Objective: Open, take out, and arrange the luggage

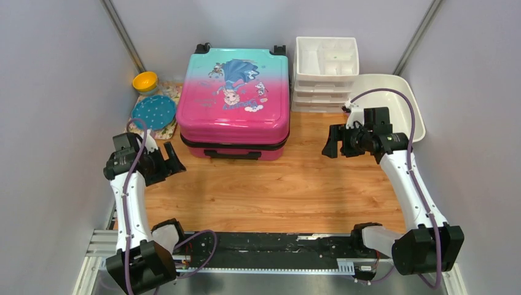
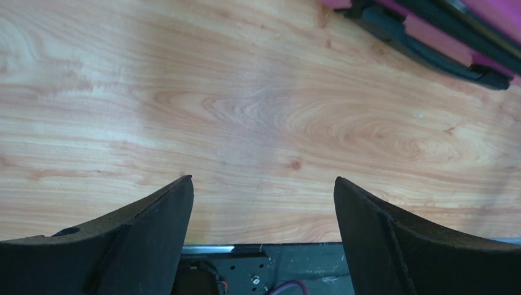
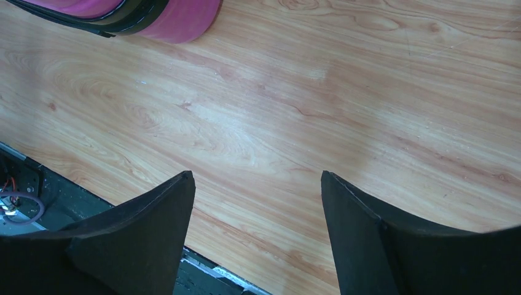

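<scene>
A child's hard-shell suitcase [image 1: 233, 98], teal fading to pink with a cartoon princess print, lies flat and closed at the back middle of the pale wood-grain bench [image 1: 276, 190], printed shell up. Its black wheels [image 1: 279, 49] point to the far wall and its black carry handle [image 1: 232, 154] faces the arms. That puts the dark zip band along the near side within reach of both. Where the zip puller sits cannot be made out.

The left end effector [image 1: 175, 161] hovers just off the suitcase's near-left corner, fingers spread wide and holding nothing. Its wrist view shows only bare bench between them, with the handle at the upper right edge. The right end effector [image 1: 330, 142] hangs off the near-right corner, a little farther out, likewise spread and empty. A rounded pink corner of the suitcase shows at the top left of its wrist view. Flanking the case this way probably lets one arm steady the shell while the other works the zip, so the opening step looks not yet begun.

To the right stand a white plastic drawer organiser [image 1: 324, 74] and a white oval basin [image 1: 407, 86] — likely places for whatever comes out. To the left sit a small yellow bowl [image 1: 145, 80] and a teal dotted plate [image 1: 153, 110] on a patterned mat.
</scene>
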